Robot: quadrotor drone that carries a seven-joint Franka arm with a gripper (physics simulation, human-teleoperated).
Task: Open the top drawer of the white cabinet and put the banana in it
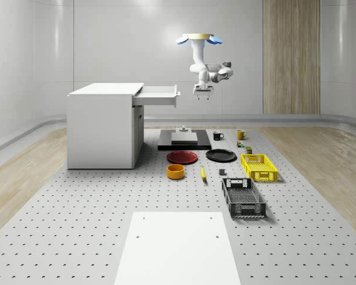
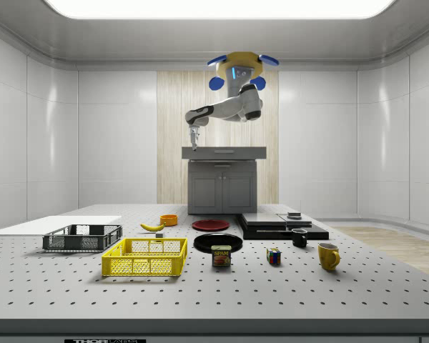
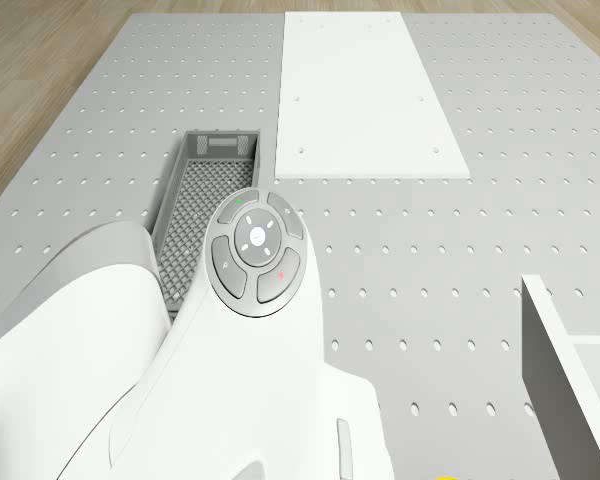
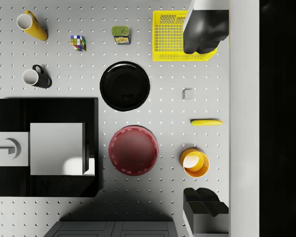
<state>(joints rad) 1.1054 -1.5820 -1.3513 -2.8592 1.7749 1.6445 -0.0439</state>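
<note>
Two dark fingers (image 4: 203,34) of the gripper (image 4: 202,118) stand well apart with nothing between them, as the wrist view shows; the floor and its objects lie far below in the gap. In the whole-scene view the gripper (image 1: 202,91) hangs in the air just beside the front edge of the top drawer (image 1: 158,95), at about drawer height. Whether it touches the drawer front cannot be told.

The arm rises from there to the drone (image 1: 199,39), which hovers high above the floor, off to the whole-scene view's right of the white cabinet (image 1: 102,126) and roughly over the black platform (image 1: 184,140).

The drawer juts out from the cabinet toward the whole-scene view's right, so the opening step looks done or nearly done. How far it could slide further is hard to judge.

The banana (image 1: 203,173) lies on the perforated floor, near the orange bowl (image 1: 175,171) and just in front of the red plate (image 1: 183,157), well apart from the gripper. In the wrist view the banana (image 4: 206,122) sits between the fingers, just above the bowl. Picking it up and placing it in the drawer is all left to do.

The drawer's inside shows only in part, so whether it holds anything cannot be told.
</note>
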